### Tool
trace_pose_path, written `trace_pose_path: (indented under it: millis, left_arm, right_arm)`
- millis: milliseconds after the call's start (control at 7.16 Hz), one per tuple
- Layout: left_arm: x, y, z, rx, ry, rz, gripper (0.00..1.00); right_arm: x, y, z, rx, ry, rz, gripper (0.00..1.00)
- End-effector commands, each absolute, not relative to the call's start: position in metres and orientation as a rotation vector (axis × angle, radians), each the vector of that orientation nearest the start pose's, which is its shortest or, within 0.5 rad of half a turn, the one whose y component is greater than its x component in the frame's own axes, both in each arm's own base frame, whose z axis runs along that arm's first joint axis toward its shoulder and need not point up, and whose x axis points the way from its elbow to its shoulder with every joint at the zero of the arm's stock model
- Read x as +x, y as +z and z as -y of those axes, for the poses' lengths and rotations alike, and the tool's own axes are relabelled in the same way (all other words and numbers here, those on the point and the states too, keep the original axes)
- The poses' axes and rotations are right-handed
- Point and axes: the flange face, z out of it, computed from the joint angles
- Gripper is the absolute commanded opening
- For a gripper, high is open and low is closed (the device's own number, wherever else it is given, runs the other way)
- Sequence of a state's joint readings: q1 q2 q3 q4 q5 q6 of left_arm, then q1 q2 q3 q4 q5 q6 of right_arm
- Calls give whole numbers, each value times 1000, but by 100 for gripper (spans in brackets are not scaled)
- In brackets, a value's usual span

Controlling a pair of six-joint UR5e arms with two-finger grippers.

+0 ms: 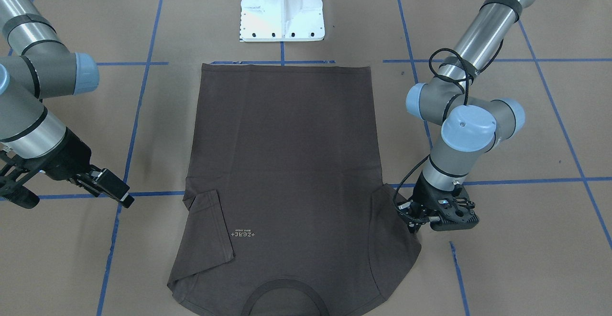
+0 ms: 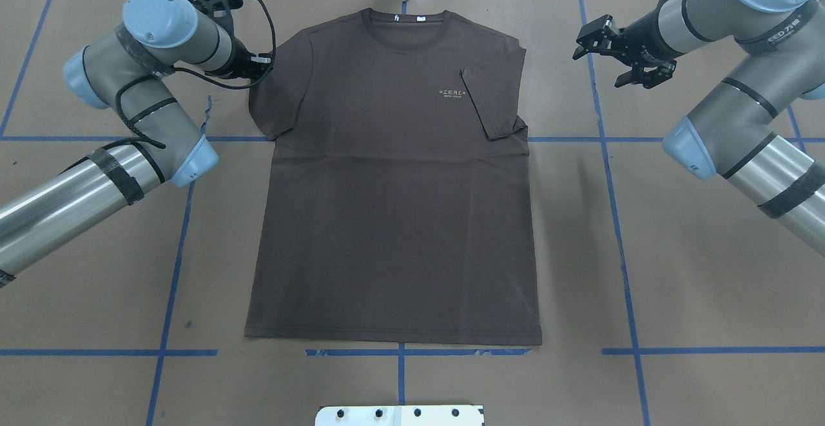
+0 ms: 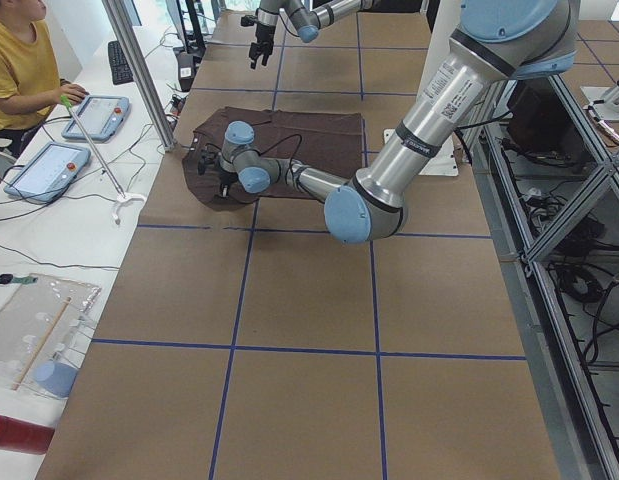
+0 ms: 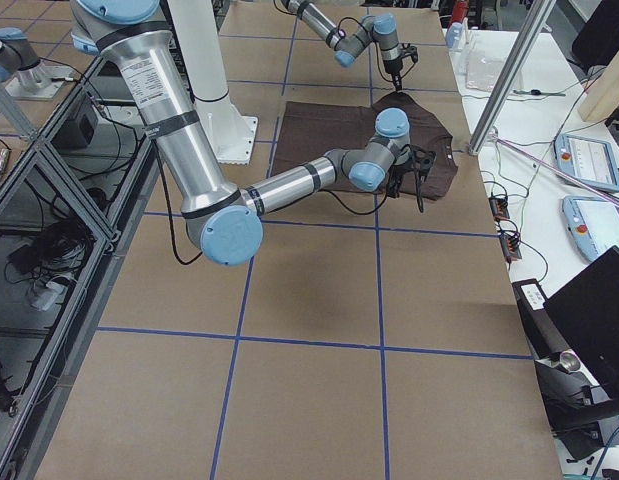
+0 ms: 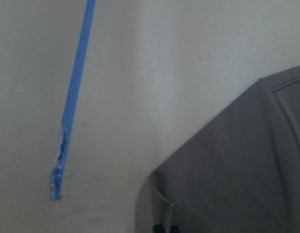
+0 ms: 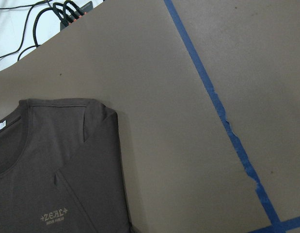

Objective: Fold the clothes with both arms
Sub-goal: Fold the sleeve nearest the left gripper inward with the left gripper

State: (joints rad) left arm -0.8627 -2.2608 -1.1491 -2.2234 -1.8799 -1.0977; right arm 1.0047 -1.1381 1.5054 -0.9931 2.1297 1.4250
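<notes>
The dark T-shirt (image 2: 393,207) lies flat and front up in the middle of the counter (image 2: 696,284) — collar (image 2: 404,33) toward the far edge, hem (image 2: 393,339) toward the robot's edge. The folded sleeve (image 2: 493,107), on the robot's right, lies over the chest beside the lettering (image 2: 452,93). The spread sleeve (image 2: 277,100) lies flat but for its pinched outer edge. The left pincer (image 1: 410,218) sits low at that sleeve's outer edge — it is closed on the cloth. The right pincer (image 2: 601,58) hangs with fingers apart, off the cloth, toward the far right corner.
</notes>
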Motion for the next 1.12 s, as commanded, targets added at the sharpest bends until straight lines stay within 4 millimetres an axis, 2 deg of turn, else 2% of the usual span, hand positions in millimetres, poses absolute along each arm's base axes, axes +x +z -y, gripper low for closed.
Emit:
trace_pose_path:
  millis: [0, 140, 419, 977]
  left_arm:
    - [443, 334, 660, 302, -285, -945, 0]
    - [464, 332, 650, 268, -301, -952, 0]
    - [498, 305, 670, 286, -366, -932, 0]
    - [498, 305, 676, 299, -408, -924, 0]
  right_arm:
    - [-295, 378, 609, 74, 516, 1056, 100]
    - [-299, 383, 606, 76, 518, 1045, 100]
    - [-315, 392, 598, 89, 516, 1018, 100]
    - [-320, 394, 596, 92, 513, 1013, 100]
